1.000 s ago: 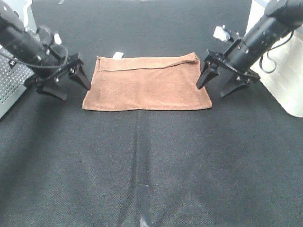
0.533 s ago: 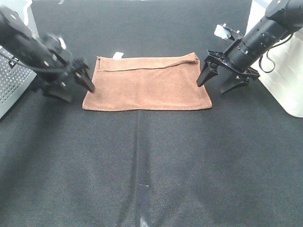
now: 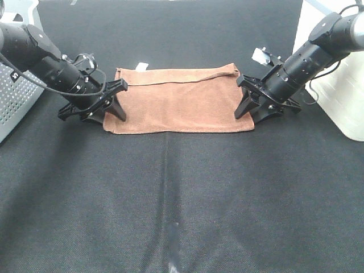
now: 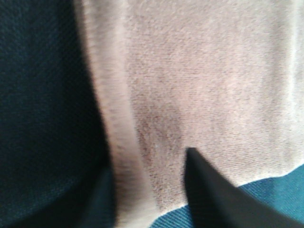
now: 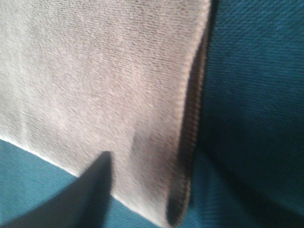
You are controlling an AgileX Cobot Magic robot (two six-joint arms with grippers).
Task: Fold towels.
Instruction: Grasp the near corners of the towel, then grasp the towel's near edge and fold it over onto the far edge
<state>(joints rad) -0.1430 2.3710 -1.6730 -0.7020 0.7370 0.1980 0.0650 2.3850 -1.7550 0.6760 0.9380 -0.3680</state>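
Observation:
The reddish-brown towel (image 3: 179, 99) lies flat on the black mat, its far long edge doubled over and a small white tag (image 3: 142, 66) at the far left corner. My left gripper (image 3: 112, 118) sits low at the towel's near left corner, open, one finger (image 4: 204, 190) on the cloth and the other (image 4: 102, 199) just off the hem. At the near right corner my right gripper (image 3: 248, 116) is also open and low. One of its fingers (image 5: 90, 190) rests on the cloth beside the layered hem (image 5: 190, 142); the other is over the mat.
A white box (image 3: 335, 85) stands at the right edge behind the right arm. A perforated grey panel (image 3: 14, 102) sits at the left edge. A pale strip (image 3: 173, 244) marks the mat near the front middle.
Both grippers have dropped and moved inward from beside the towel onto its short edges. Their jaws have narrowed around the hems.

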